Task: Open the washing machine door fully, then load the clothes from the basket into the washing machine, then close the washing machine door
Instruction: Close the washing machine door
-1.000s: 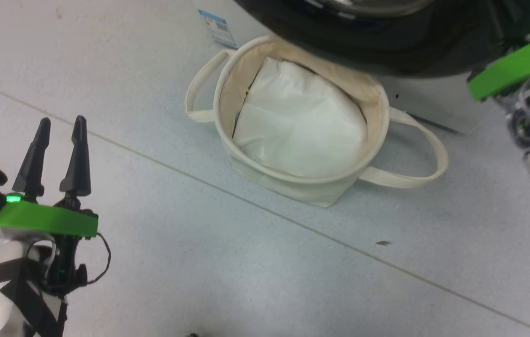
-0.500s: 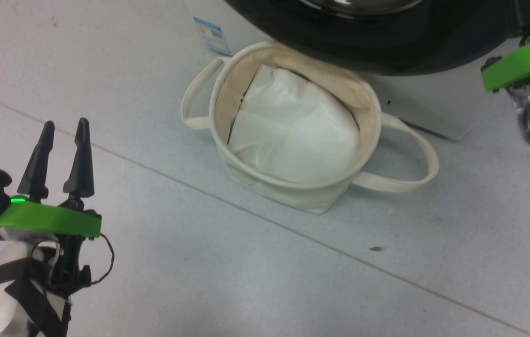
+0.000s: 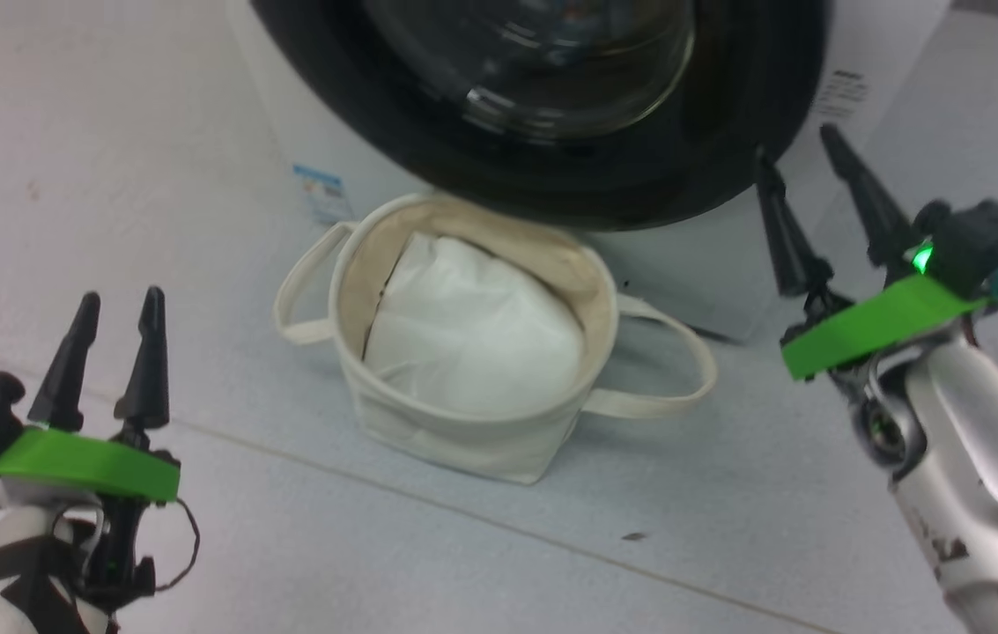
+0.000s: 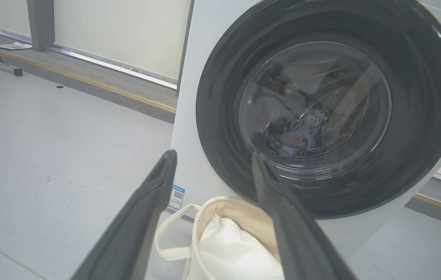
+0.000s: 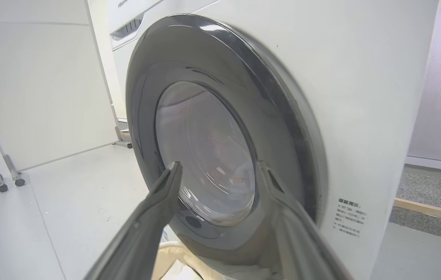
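Right claw (image 3: 795,150) is spread wide and holding nothing. Its fingertips are right up by the outer rim of the washing machine door (image 3: 728,132), and I can't tell if they touch it. Left claw (image 3: 121,299) is spread and empty too, hanging well off on the basket's (image 3: 428,423) far side.

The door looks flat against the washing machine (image 3: 710,291). Through the glass ahead of the left claw there's a blue heap with an orange bit, which I'd guess is the clothes (image 4: 294,142), already inside. The basket sits below-left of the right claw, holding just a white bundle (image 3: 472,352).

What could go sideways, imo:
- Looking shut isn't the same as latched. If the catch hasn't clicked, the door drifts open.
- With spread fingers this close to a glossy curved rim, a one-tip push could skid off, scrape the rim or knock the glass.
- The basket's loop handle (image 3: 699,380) lies just below the right claw, so dropping low could hook it and drag the tub.
- Someone could grab the white bundle as if it were laundry.

Writing:
- The blue label (image 4: 176,196) just under the left claw's left finger has a QR-type square, but the text is too tiny to read.
- The block of black print (image 5: 348,217) right of the right claw looks like Chinese characters, unreadable.
- The brand lettering (image 5: 127,4) far above the right claw is cut off, so no guess.
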Motion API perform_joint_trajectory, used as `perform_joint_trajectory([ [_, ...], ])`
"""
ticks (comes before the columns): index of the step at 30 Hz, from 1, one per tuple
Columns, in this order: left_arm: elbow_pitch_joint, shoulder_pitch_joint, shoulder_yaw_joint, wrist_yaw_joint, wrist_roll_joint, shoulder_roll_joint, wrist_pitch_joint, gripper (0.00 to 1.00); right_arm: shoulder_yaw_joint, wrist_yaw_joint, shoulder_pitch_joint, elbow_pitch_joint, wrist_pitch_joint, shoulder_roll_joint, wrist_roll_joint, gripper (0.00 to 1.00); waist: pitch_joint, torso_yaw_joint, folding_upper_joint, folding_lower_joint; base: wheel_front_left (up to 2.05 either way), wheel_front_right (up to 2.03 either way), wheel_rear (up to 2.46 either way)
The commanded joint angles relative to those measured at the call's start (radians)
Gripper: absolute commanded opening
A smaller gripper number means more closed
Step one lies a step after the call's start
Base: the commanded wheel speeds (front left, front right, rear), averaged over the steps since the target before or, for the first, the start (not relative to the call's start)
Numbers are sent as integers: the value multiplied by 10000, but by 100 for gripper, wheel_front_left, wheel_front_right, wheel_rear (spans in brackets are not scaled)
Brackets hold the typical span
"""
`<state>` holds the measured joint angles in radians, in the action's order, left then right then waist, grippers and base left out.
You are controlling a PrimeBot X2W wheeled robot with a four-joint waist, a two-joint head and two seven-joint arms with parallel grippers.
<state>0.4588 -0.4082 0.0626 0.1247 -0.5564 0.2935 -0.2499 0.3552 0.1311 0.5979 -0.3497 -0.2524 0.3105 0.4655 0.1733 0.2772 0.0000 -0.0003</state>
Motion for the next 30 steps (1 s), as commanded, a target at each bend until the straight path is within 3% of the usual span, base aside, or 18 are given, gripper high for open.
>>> perform_joint_trajectory([
  [1,-236,-121,-258,55,33,483,-117,100,103,-4,-236,393,-93,-73,51,100,-695,-656,0,3,0,0,0],
  [12,-233,603,14,57,-108,533,-78,100,-1093,-4,-2495,672,-93,96,98,100,-1802,-1191,0,3,0,0,0],
  [24,-469,746,127,38,-202,522,-71,100,-2550,-4,-4145,1204,-93,38,-74,100,-2092,-1232,0,3,0,0,0],
  [30,-605,803,156,38,-368,519,6,100,-2720,-4,-4595,1309,-93,-75,-170,100,-2116,-1219,0,3,0,0,0],
])
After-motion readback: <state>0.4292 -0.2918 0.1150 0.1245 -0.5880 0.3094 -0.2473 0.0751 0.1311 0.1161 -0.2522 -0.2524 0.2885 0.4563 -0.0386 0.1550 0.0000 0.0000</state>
